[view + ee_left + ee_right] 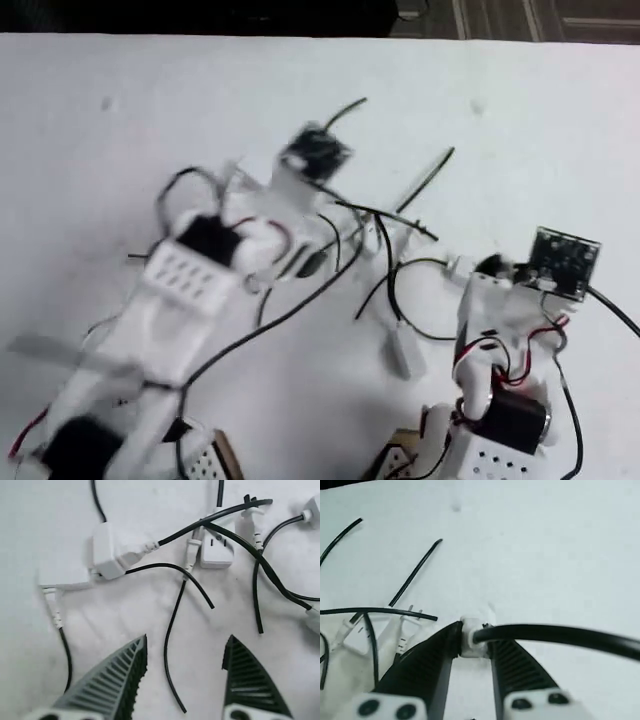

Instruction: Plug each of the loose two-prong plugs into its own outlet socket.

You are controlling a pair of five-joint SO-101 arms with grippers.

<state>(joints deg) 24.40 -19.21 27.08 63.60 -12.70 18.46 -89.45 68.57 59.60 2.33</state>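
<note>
White plug (468, 641), crosswise in right pincer (473, 634)

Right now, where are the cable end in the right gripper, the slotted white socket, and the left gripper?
cable end (471, 639), right wrist view, its white body.
slotted white socket (216, 551), left wrist view, its slotted face.
left gripper (187, 641), left wrist view, midway across its open gap.

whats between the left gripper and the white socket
In the left wrist view, loose black cords lie between the open left gripper and the white socket.
</note>
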